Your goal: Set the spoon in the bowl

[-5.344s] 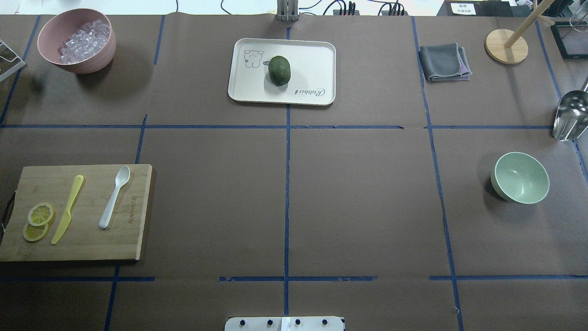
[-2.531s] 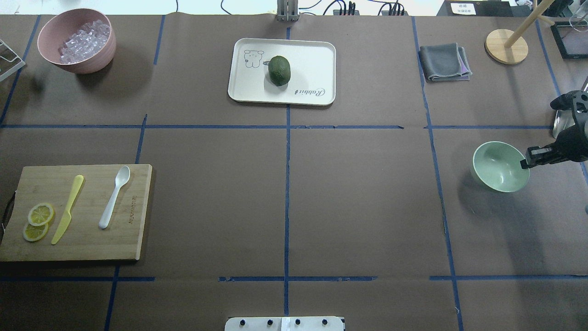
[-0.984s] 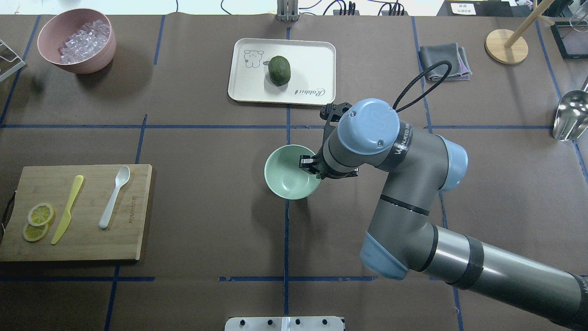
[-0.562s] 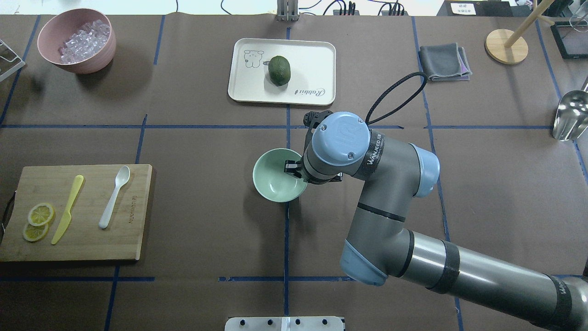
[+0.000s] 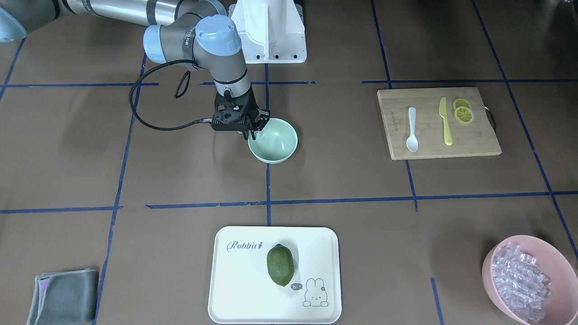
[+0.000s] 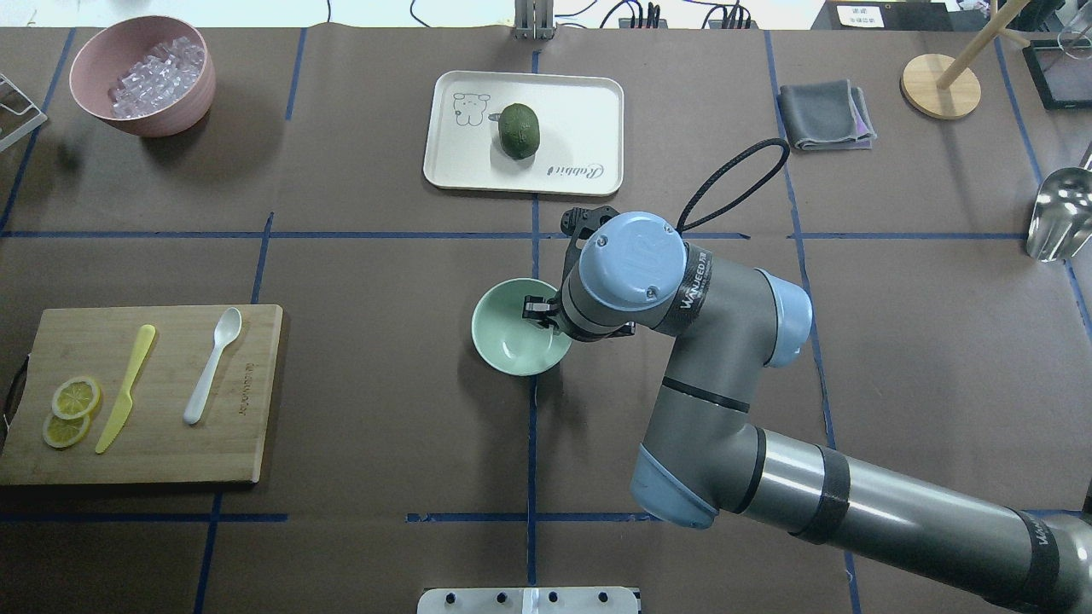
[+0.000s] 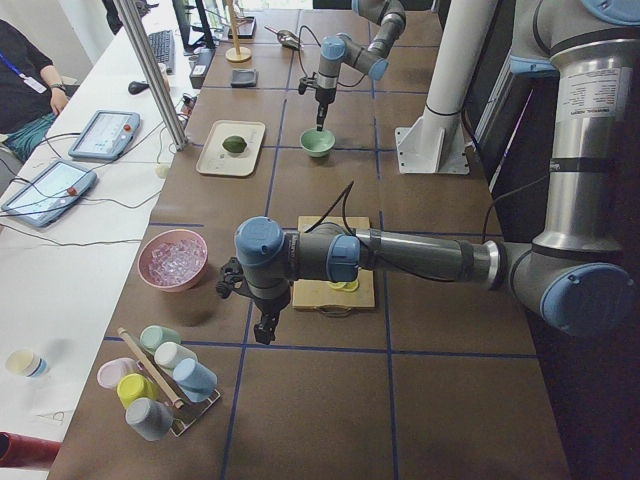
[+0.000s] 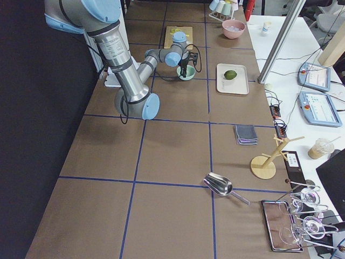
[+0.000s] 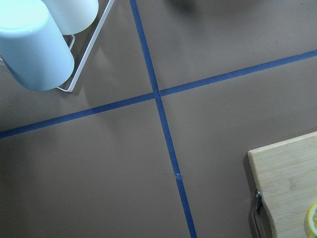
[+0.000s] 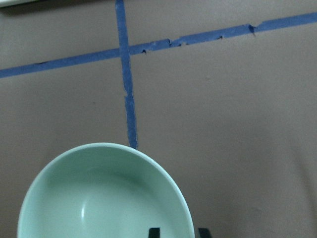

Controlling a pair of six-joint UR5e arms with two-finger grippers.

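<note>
A robotics lab: a paper-covered bench (image 6: 384, 384) gridded with blue tape (image 6: 384, 234), teach pendants (image 7: 104, 133) and an operator (image 7: 20, 80) alongside

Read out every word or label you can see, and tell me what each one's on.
"Rabbit": on the white tray.
"hi": in a bubble by the tray's bunny drawing.
Cutting board engraving: too small to read.
Right arm lettering: too blurred to read.
White card, top of overhead view: unreadable.

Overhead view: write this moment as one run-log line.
right gripper: astride bowl rim | bowl: table centre, empty | spoon: on cutting board, beside yellow knife, not yet picked
</note>
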